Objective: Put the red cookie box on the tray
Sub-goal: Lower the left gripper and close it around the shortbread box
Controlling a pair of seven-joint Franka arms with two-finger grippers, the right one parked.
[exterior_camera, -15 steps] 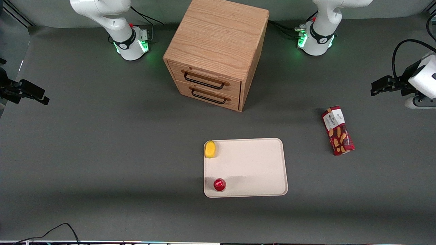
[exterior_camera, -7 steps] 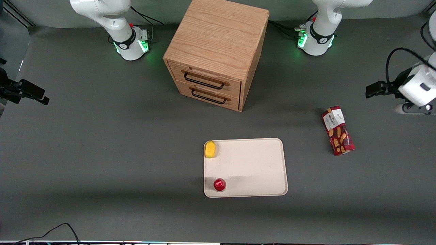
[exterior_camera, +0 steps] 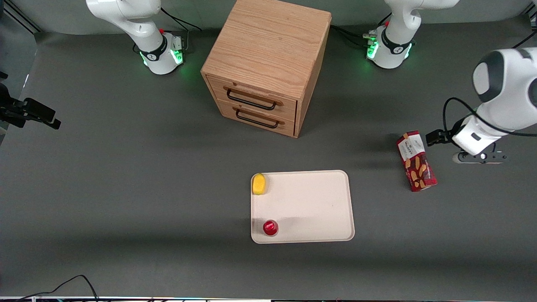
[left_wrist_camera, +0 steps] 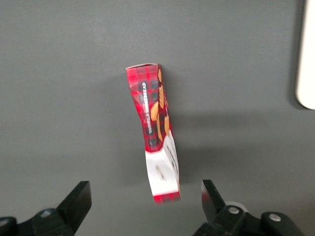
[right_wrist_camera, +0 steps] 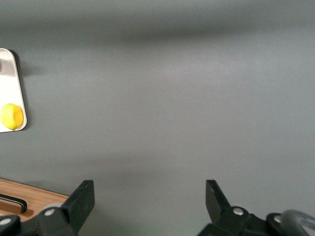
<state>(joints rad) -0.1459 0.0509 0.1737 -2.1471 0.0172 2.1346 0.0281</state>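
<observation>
One end effector: the left arm's end effector (left_wrist_camera: 145, 199) hung over the worktop (exterior_camera: 126, 176) at the working arm's end, just beside the white-label end of the red cookie box (exterior_camera: 416, 160), toward the working arm's edge of the worktop.
Fingers: two dark fingertips (left_wrist_camera: 78, 199) stood spread wide with nothing between them; the box's white end lay in line with the gap, and neither finger touched it.
Red cookie box: it lay flat on the bare worktop, its white-label end (left_wrist_camera: 165, 174) nearest the end effector and its dark-red end with cookie pictures pointing toward the front camera; in the wrist view the carton looked slightly bent along its length.
Tray: the cream-white tray (exterior_camera: 310, 205) sat on the worktop nearer the front camera than the box, well apart from it toward the parked arm's end; one rounded edge of it (left_wrist_camera: 306, 64) showed in the wrist view.
On the tray: a yellow rounded item (exterior_camera: 259, 183) rested at the corner nearest the cabinet, and a small round red can (exterior_camera: 270, 227) stood upright at the corner nearest the camera, both along the tray's edge that faces the parked arm.
Cabinet: a wooden two-drawer cabinet (exterior_camera: 268, 63) stood farther from the camera than the tray, both drawers closed, each with a dark handle (exterior_camera: 251, 100).
</observation>
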